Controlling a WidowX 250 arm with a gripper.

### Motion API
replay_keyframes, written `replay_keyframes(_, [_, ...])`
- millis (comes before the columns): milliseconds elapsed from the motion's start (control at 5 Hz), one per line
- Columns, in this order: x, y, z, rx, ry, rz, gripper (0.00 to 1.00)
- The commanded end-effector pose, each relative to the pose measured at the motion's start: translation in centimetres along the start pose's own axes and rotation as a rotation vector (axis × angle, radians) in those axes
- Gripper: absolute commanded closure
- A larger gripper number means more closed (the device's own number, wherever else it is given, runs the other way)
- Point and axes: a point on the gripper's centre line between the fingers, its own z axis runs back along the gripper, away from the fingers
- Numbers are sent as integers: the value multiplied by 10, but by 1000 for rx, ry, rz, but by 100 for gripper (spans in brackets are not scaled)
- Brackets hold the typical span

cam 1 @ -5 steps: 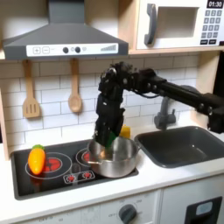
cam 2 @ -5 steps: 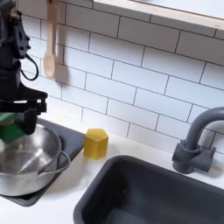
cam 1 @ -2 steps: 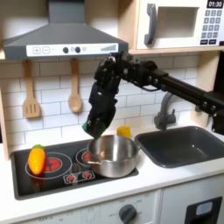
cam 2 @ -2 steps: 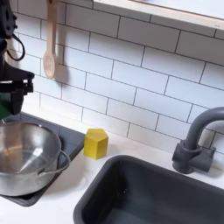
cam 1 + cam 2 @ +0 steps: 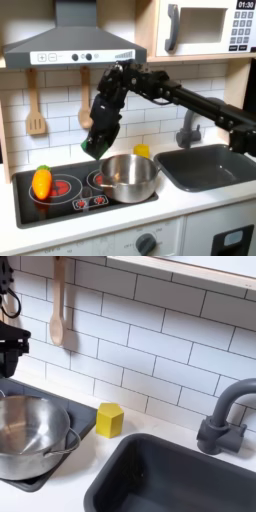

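One gripper [image 5: 96, 148] hangs in the air above the stove, closed on a small green object [image 5: 93, 150] that peeks out dark and green between its fingertips in the first exterior view. The object is too small and too hidden to say which way its long axis runs; it sits low in the grip, over the gap between the two burners, just up and to the first exterior view's left of the pot. In the second exterior view the black gripper [image 5: 10, 346] shows at the left edge, cut off by the frame.

Below and to the first exterior view's right of the gripper stands a steel pot [image 5: 130, 176] on the right burner, upright, its mouth open upward; in the second exterior view its handle [image 5: 66, 442] juts toward the sink. An orange and yellow toy vegetable [image 5: 41, 182] lies on the left burner, well apart from the pot, its long axis running roughly up and down in the first exterior view. A yellow block [image 5: 110, 419] sits on the white counter [image 5: 70, 488] between stove and sink, just beside the pot.

Outward, a black stovetop [image 5: 70, 200], a dark sink [image 5: 211, 166] with a grey faucet [image 5: 226, 416], white tiled wall, a wooden spoon [image 5: 59, 306] hanging, a range hood [image 5: 72, 42] and a microwave [image 5: 205, 25] above.
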Motion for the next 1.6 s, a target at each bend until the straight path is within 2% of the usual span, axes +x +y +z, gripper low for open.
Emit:
replay_keyframes(0, [11,-4,-27,18,16,-8,100])
replay_keyframes(200, [18,-6,-35,37,23,-3,100])
replay_keyframes(600, [32,0,-44,49,22,14,100])
replay_keyframes(800, [30,7,-53,70,61,25,100])
replay_keyframes(1000, [24,6,-55,68,92,5,0])
replay_keyframes(1400, [29,4,-44,53,43,-18,0])
